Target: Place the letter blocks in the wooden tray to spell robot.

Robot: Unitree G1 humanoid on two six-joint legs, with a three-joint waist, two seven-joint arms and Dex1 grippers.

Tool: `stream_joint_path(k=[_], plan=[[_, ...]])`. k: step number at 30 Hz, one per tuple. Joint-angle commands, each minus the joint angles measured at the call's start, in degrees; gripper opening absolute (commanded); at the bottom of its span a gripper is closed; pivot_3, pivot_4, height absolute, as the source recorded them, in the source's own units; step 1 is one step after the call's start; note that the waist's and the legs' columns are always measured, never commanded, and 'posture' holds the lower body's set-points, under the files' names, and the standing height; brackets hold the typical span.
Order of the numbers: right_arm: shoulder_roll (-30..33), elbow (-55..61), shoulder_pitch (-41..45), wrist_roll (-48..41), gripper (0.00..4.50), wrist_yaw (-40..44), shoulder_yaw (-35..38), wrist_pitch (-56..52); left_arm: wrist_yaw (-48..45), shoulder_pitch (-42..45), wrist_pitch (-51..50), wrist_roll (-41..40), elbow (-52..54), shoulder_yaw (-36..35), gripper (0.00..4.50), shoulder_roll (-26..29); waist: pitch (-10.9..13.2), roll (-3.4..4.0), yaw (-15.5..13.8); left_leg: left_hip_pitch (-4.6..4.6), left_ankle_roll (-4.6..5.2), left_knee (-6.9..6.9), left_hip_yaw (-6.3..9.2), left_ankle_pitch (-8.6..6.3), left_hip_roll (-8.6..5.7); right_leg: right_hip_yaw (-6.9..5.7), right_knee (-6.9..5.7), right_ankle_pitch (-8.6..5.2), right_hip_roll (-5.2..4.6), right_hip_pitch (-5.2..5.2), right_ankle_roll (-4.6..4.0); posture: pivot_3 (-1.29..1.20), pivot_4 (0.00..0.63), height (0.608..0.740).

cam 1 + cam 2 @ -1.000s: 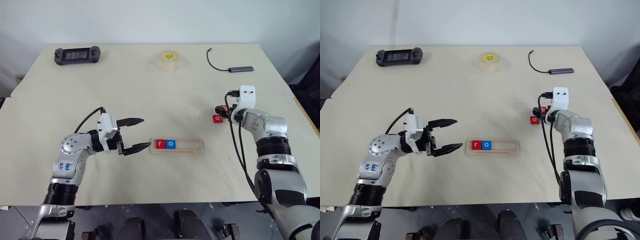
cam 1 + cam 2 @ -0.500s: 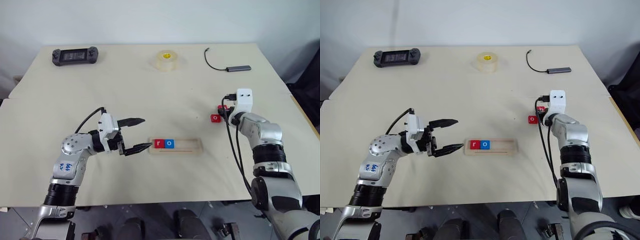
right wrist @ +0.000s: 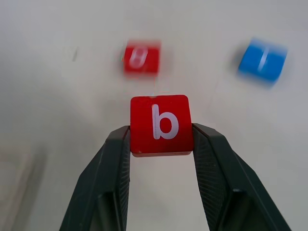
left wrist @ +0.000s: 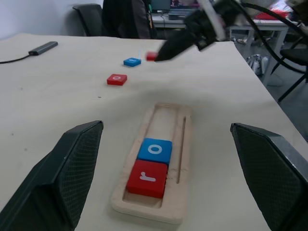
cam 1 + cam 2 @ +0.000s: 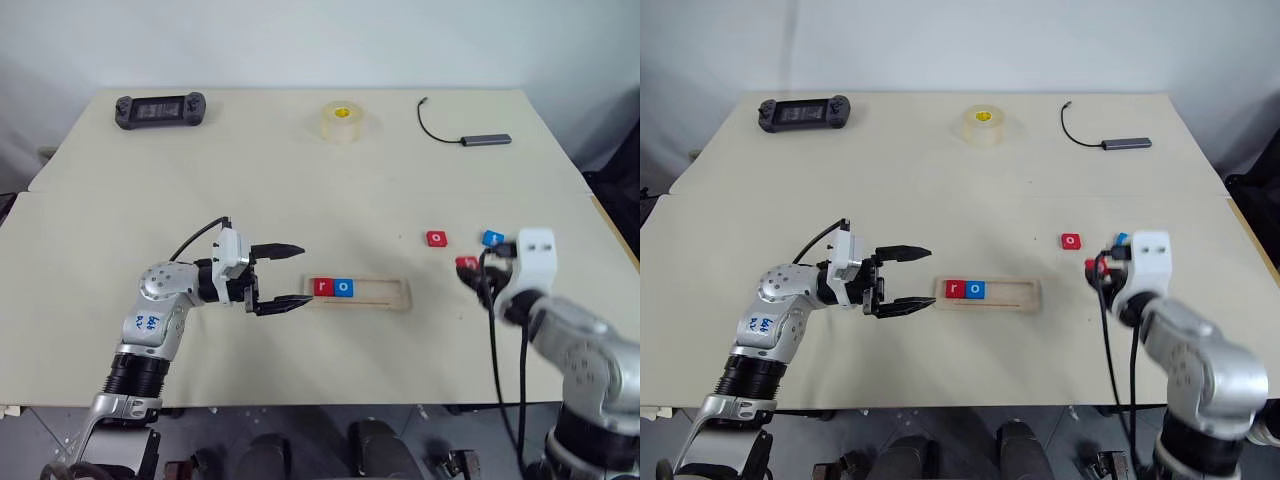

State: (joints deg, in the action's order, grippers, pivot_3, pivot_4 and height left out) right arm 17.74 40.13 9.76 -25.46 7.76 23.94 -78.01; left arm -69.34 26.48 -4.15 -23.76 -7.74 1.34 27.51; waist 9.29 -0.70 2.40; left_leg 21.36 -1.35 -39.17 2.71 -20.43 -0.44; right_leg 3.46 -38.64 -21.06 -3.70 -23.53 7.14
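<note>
The wooden tray [image 5: 385, 292] lies in the middle of the table with a red "r" block [image 5: 322, 287] and a blue "o" block [image 5: 343, 287] at its left end. My right gripper [image 3: 161, 132] is shut on a red "b" block [image 3: 160, 124], held above the table to the right of the tray. Beyond it a red "o" block [image 5: 437, 239] and a blue block [image 5: 492, 238] lie loose on the table. My left gripper [image 5: 295, 273] is open and level, pointing at the tray's left end, with nothing between its fingers.
A black game controller [image 5: 160, 107] sits at the far left, a roll of clear tape [image 5: 342, 120] at the far middle, and a grey hub with a black cable [image 5: 470, 135] at the far right. A seam crosses the table near its middle.
My right gripper has shut on the red "b" block and drawn back toward me with it, off the table. The left gripper has stayed by the tray.
</note>
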Motion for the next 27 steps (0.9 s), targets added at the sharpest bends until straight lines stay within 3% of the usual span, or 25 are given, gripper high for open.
stream_joint_path(k=[1, 4, 8, 12, 16, 20, 22, 24, 27], plan=[[-2.44, 7.57, -4.51, 0.26, 1.45, -1.87, -0.83, -0.08, -2.51, 0.79, 0.93, -1.0, 0.87, 0.66, 4.5, -0.05, 0.0, 0.0, -0.1, -0.02, 0.0, 0.0, -0.06, 0.0, -0.01, -0.01, 0.01, 0.0, 0.0, 0.0, 0.0, 0.0, 0.15, 0.74], [-4.81, 8.5, -8.39, 2.15, 1.45, -3.73, -3.44, 1.94, -3.27, 1.01, 1.75, -0.87, 0.67, 0.49, 4.5, -0.33, 0.0, 0.0, -0.3, -0.1, 0.02, 0.0, -0.08, 0.01, -0.07, -0.03, 0.08, 0.0, -0.02, 0.01, 0.0, 0.0, 0.15, 0.74], [-6.05, 7.74, -10.95, 3.56, 2.86, -4.36, -5.0, 4.81, -3.47, 1.68, 0.8, -0.72, 0.04, 0.38, 4.5, -0.04, 0.0, -0.01, -0.66, -0.13, -0.01, 0.0, -0.05, 0.04, -0.07, -0.03, 0.07, 0.0, -0.01, 0.02, 0.0, 0.0, 0.15, 0.74], [-1.28, 7.73, -11.32, -0.08, 4.17, 2.94, -5.12, 7.25, -3.68, 1.7, 0.94, -0.52, -0.51, 0.04, 4.5, 0.33, 0.0, -0.01, -0.76, -0.13, 0.02, 0.0, -0.05, 0.05, -0.12, -0.07, 0.08, 0.0, -0.03, 0.03, 0.0, 0.0, 0.15, 0.74], [12.33, 3.64, -14.1, -1.92, 4.17, 15.97, -2.63, 14.05, -3.33, 1.08, 1.58, -0.45, -0.32, -0.31, 4.5, 0.47, 0.01, -0.01, -0.82, -0.12, 0.08, 0.02, -0.04, 0.03, -0.16, -0.11, 0.17, 0.01, -0.03, 0.08, 0.0, 0.0, 0.15, 0.74], [25.84, -5.83, -16.86, 0.52, 4.17, 32.46, -4.06, 30.91, -3.78, 0.49, 1.86, -0.68, 0.1, -0.39, 4.5, 0.76, 0.02, -0.04, -0.91, -0.14, 0.17, 0.02, -0.05, 0.03, -0.2, -0.17, 0.33, 0.04, 0.01, 0.18, 0.07, 0.0, 0.15, 0.74], [33.28, -13.51, -17.69, 5.43, 4.17, 42.57, -7.21, 45.39, -4.63, 0.22, 1.87, -0.77, 0.47, 0.03, 4.5, 0.99, 0.03, -0.05, -0.81, -0.16, 0.21, 0.02, -0.08, 0.04, -0.22, -0.18, 0.35, 0.06, 0.04, 0.19, 0.1, 0.0, 0.15, 0.74], [38.1, -21.0, -17.32, 8.99, 4.17, 49.56, -9.98, 57.01, -5.58, 0.11, 1.64, -0.9, 0.74, 0.46, 4.5, 1.13, 0.05, -0.09, -0.81, -0.18, 0.26, 0.03, -0.16, 0.05, -0.21, -0.15, 0.44, 0.11, 0.09, 0.22, 0.19, 0.0, 0.15, 0.74], [40.3, -34.37, -9.37, 10.96, 4.17, 56.29, -15.05, 65.93, -6.85, -0.26, 1.13, -0.79, 1.74, 1.42, 4.5, 1.32, 0.07, -0.12, -0.66, -0.24, 0.27, 0.01, -0.17, 0.06, -0.17, -0.13, 0.56, 0.19, 0.06, 0.31, 0.25, 0.0, 0.15, 0.74]])
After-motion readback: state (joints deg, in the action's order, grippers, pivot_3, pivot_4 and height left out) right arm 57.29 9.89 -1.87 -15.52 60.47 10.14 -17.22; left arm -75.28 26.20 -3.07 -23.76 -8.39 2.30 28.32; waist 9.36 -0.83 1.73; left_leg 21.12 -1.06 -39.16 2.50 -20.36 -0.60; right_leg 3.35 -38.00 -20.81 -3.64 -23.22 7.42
